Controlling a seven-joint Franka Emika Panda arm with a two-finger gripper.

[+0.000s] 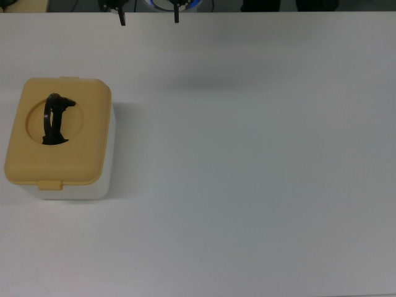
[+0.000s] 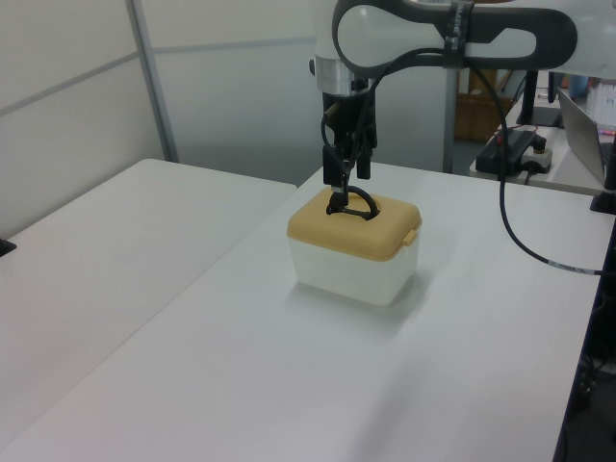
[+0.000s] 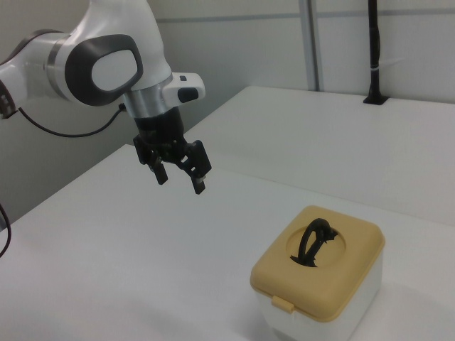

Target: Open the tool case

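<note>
White tabletop [image 3: 398,163], matte, bare around the tool case [image 3: 321,284]. Gripper [image 3: 180,180] hangs in the air with its fingers spread apart, nothing between them, well clear of the case. In the right view the case lies below the gripper and off to the right view's right, nearer the camera. In the top view only the two fingertips [image 1: 122,18] show at the upper edge, and the case sits well below them toward the top view's left. The left view's line of sight stacks gripper over case, so that apparent closeness is not to be trusted.

Case: white, slightly translucent plastic tub, rounded corners, with a tan-yellow lid [image 1: 59,131], smooth and faintly glossy. Lid is seated, so it is still closed. Black handle [image 1: 54,119] stands upright in a round recess; its arch runs along the case's longer side in the top view. Small latch tab [image 1: 50,184] on a short side.

Judgement: the coming move turns on descending and travelling toward the case, with the fingers straddling the thin handle across its arch.
</note>
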